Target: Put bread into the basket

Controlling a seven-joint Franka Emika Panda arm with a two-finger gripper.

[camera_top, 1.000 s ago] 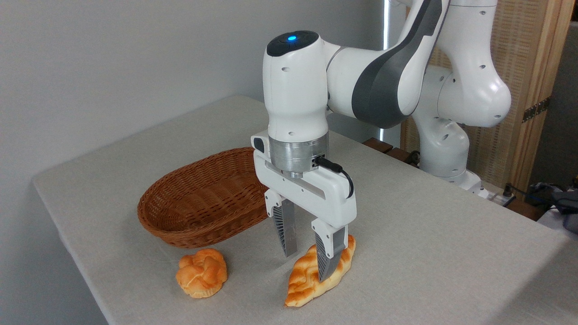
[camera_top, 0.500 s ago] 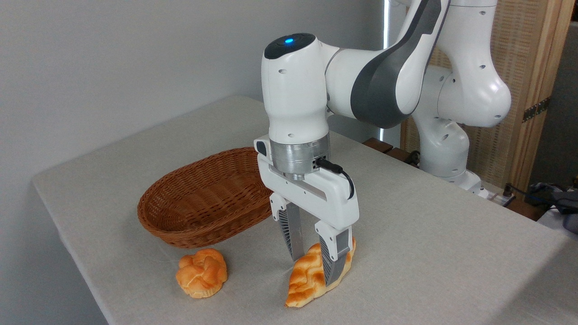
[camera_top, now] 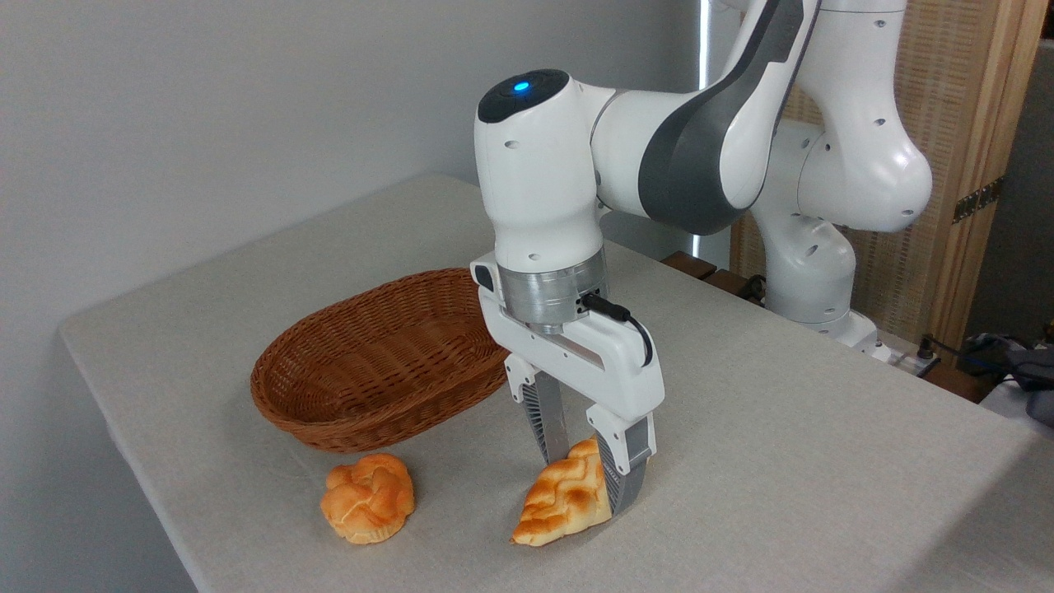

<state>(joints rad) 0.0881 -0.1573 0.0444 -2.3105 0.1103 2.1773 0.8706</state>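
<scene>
Claw (camera_top: 591, 476) open round bread (camera_top: 560, 506), nr basket (camera_top: 370, 371).

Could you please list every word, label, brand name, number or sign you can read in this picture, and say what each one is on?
There is no readable text in this view.
Robot arm: no lettering or logo shows; only a blue indicator light on its top cap.
Gripper: no markings visible.
Braided bread loaf, round bun, wicker basket and table cloth: all unmarked.
</scene>
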